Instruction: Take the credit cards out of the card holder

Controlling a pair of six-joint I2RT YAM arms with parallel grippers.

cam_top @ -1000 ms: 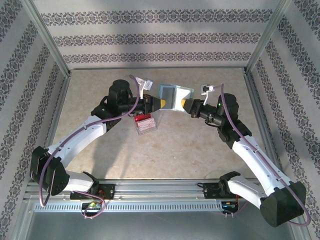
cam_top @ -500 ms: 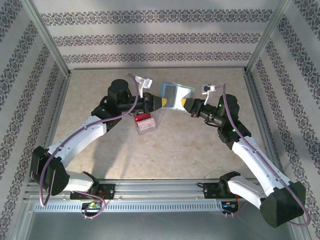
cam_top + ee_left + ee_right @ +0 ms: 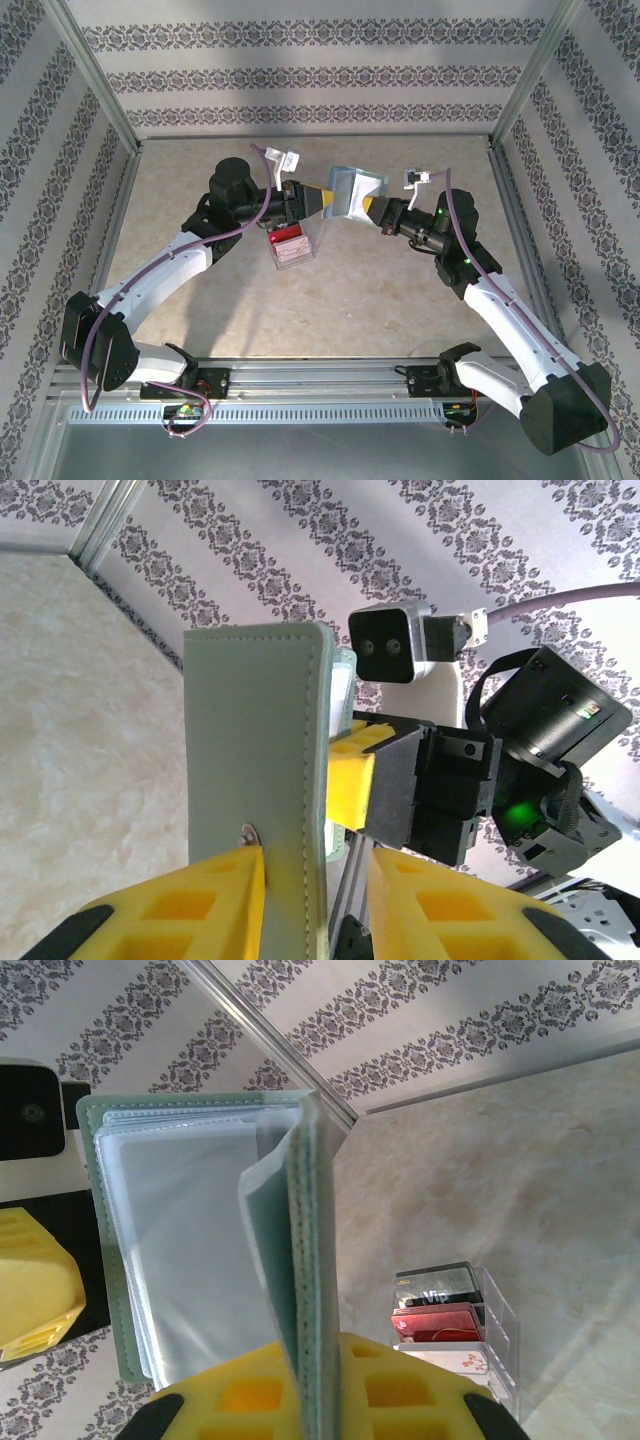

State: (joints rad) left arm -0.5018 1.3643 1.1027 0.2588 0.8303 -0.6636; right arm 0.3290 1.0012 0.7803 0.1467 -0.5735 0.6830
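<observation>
Patterned wallpaper is closing in three sides of a pale marbled table [image 3: 330, 310], and the left arm [image 3: 170, 265] is reaching across it toward the middle. Just below its wrist a clear tray [image 3: 290, 257] is sitting on the table, and three cards [image 3: 435, 1322] are standing in it: one dark, one red, one pale. The left gripper [image 3: 320, 203] is hovering at the left edge of the card holder [image 3: 352, 190], which is hanging in the air between the two arms, well above the table. In the left wrist view its jaws are standing partly open around one cover of the card holder. The cover is lying against one finger [image 3: 190, 910], with a gap showing to the other, so nothing is being pinched there. On the right, the right gripper [image 3: 371, 208] is clamping the other cover tightly between its closed jaws and is carrying the whole card holder, spread so that its clear sleeves [image 3: 180, 1240] are facing out. Whether a card is sitting in those sleeves I cannot tell. The step in hand is probably the left gripper changing its hold between pulls. The next move is calling for those fingers to find a card edge inside a sleeve, close on the card alone, and draw it straight out while the right side is holding firm.
</observation>
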